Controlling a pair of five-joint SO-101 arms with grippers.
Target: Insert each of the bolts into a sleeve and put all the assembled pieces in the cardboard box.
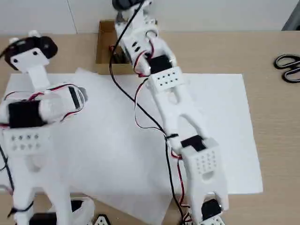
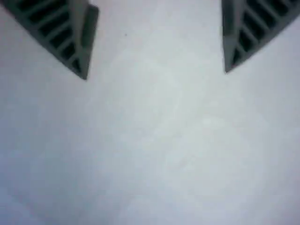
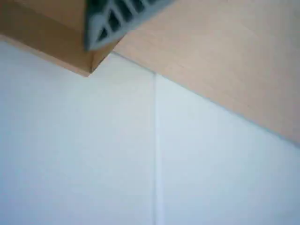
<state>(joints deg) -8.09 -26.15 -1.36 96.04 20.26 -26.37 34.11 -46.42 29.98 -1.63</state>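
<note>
The left end effector (image 2: 155, 74) hangs spread wide above the white paper sheet (image 1: 108, 140), well apart from the open brown cardboard box (image 1: 104, 68). The right end effector (image 1: 123, 49) is the nearer one, directly at the box, and I cannot tell its grip state. The box stands on the wooden counter (image 1: 262, 47) against the sheet's far edge.

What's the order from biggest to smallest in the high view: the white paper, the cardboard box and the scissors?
1. white paper, by far the largest.
2. cardboard box, though partly hidden behind the right arm.
3. scissors, smallest as seen, though cut off by the picture's edge, so their full size is unsure.
</note>
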